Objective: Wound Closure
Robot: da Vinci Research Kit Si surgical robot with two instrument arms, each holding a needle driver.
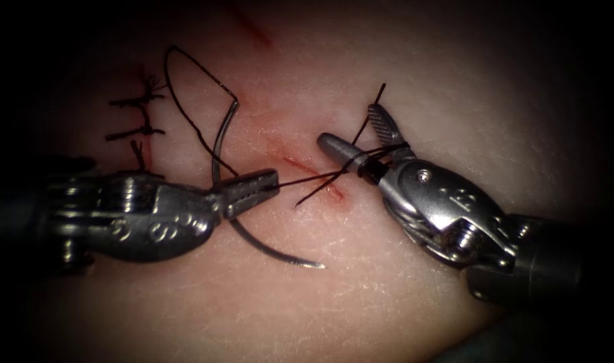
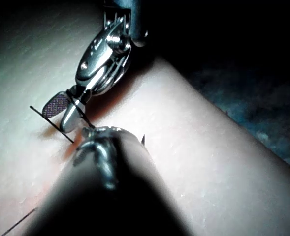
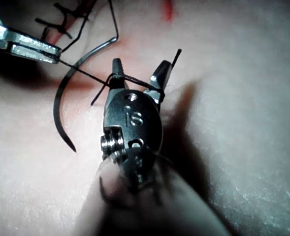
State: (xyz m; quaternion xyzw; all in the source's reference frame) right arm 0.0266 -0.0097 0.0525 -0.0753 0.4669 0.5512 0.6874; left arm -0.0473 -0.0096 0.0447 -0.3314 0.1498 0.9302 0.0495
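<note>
Left pincer (image 1: 256, 188): clenched on the thread (image 1: 307, 178); the curved needle (image 1: 266, 249) is seen lying across it, out of the tissue, point toward the lower right.
Right pincer (image 1: 360, 138): parted, nothing grasped; thread is seen wound about its jaws.
Tissue (image 1: 387, 302): the cut (image 1: 313, 171) is seen between the two tools, red fluid along it.
Finished stitches (image 1: 142, 117): seen at the left of the cut, knotted.
Handling judgement: the wraps would best be kept from slipping off the parted jaws, and tension kept even, the needle point held clear of the tissue.
</note>
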